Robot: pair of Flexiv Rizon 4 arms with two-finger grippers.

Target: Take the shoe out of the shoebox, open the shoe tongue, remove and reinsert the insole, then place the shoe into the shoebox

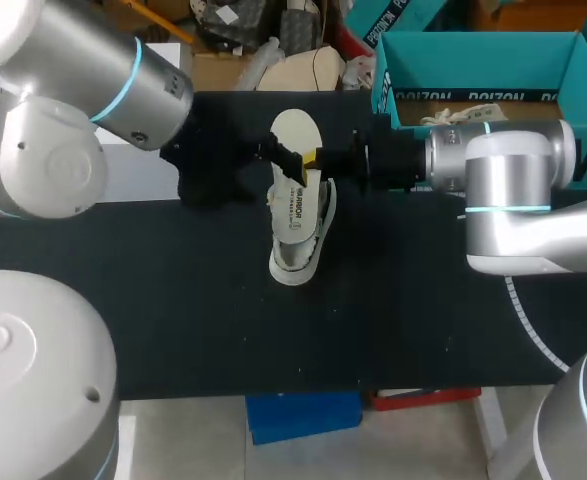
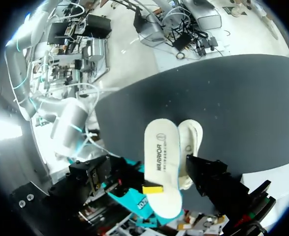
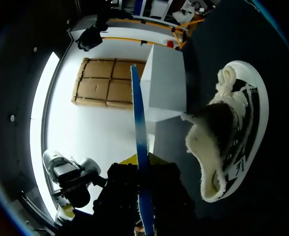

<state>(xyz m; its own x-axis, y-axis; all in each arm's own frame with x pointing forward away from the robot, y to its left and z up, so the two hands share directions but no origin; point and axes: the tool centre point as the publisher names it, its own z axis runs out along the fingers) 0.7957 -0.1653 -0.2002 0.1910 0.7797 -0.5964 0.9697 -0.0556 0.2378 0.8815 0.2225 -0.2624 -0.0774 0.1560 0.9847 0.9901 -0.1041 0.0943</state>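
The insole [image 1: 295,130] is out of the shoe [image 1: 298,245] and held in the air at the frame's upper centre. The right gripper [image 1: 308,160] is pinched on it, one yellow-tipped finger on each face; its wrist view shows the insole edge-on between them. The white shoe lies just below the insole at centre frame, on the black table [image 1: 173,300], its fleecy opening showing. The left gripper [image 1: 253,158] sits just left of the insole, and it is open. This looks like the turn from removing the insole to reinserting it. The next move probably calls for tipping one end into the opening and sliding it flat, with the shoe steadied. The teal shoebox [image 1: 478,40], upper right, holds no shoe, only some pale packing I cannot identify.
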